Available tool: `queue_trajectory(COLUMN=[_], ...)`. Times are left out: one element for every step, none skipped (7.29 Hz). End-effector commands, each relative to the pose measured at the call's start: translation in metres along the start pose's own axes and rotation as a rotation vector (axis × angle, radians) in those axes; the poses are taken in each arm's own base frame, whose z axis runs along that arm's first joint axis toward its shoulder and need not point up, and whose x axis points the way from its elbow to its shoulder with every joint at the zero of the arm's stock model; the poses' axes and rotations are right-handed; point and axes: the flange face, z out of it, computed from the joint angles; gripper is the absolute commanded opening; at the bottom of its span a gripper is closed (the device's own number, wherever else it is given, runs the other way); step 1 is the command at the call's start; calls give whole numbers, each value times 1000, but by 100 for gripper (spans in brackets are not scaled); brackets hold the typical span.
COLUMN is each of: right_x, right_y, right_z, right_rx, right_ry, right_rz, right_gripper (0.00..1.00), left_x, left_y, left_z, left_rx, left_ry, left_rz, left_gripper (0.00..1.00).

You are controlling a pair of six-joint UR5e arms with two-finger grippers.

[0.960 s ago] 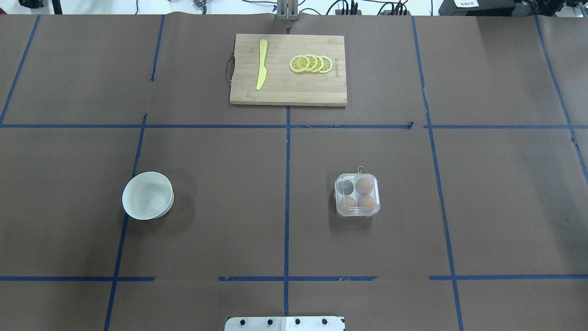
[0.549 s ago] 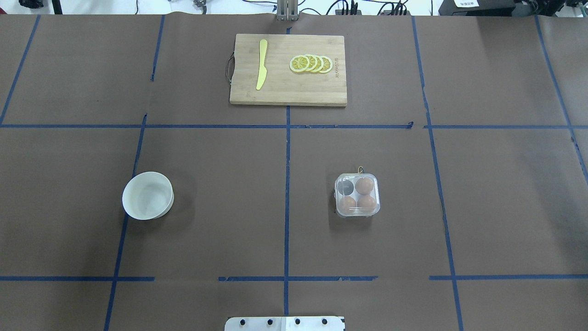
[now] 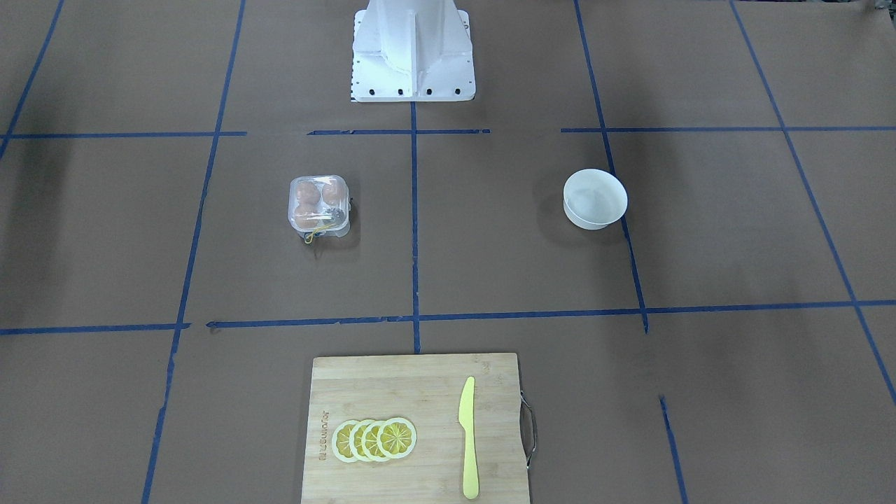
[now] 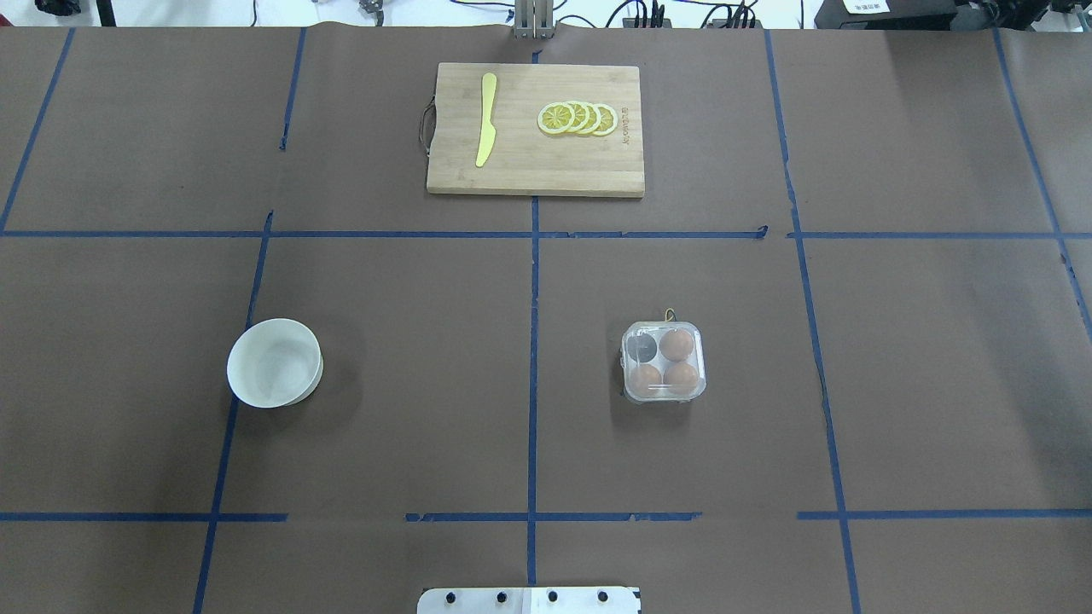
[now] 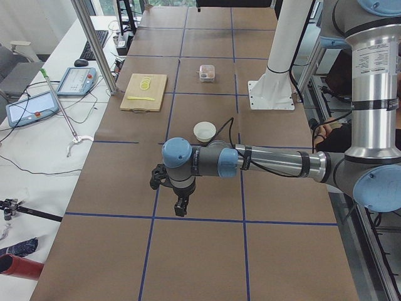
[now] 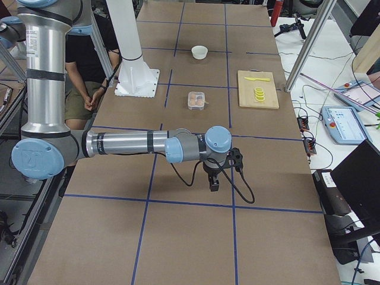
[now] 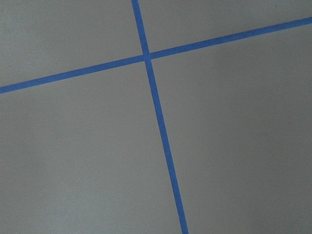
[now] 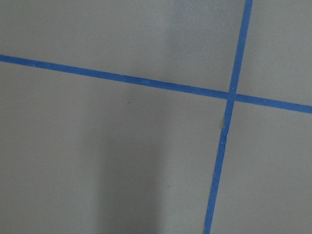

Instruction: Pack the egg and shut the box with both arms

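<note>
Eggs (image 4: 677, 343), three of them, sat inside the clear box (image 4: 664, 362) with its lid down over them; the fourth cell, in the box's far-left corner, was empty. The box stood on the right half of the tabletop (image 4: 938, 384), about midway between the robot's edge and the far edge, with a bit of yellow string (image 4: 670, 314) at its far side. A white bowl (image 4: 274, 362) stood on the left half, well apart from the box. By the far edge lay a cutting board (image 4: 536, 130) with a yellow knife (image 4: 486, 119) and lemon slices (image 4: 577, 118). Each arm reached out well above its own end of the tabletop. The left pincer (image 5: 180, 210) and right pincer (image 6: 214, 185) pointed down over bare tabletop; I couldn't tell whether either was clenched.
</note>
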Motion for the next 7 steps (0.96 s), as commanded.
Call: queue_trajectory(right_x=[2, 8, 13, 15, 16, 17, 18], right_y=[1, 4, 8, 8, 8, 10, 11], right_z=[-4, -8, -10, -15, -16, -14, -14], right_rx=[5, 12, 17, 28, 29, 25, 25], right_ry=[-1, 1, 0, -8, -11, -12, -12], right_rz=[7, 22, 33, 39, 41, 44, 44], right_gripper=[100, 100, 100, 100, 100, 100, 100], left_x=[0, 1, 0, 0, 0, 0, 0], left_y=[-1, -2, -2, -4, -3, -3, -3], left_z=[-1, -1, 0, 0, 1, 1, 1], left_rx=[2, 3, 1, 1, -1, -1, -1], left_ry=[0, -2, -1, -1, -1, -1, -1], left_rz=[1, 2, 1, 3, 1, 1, 1], left_gripper=[100, 100, 100, 100, 100, 100, 100])
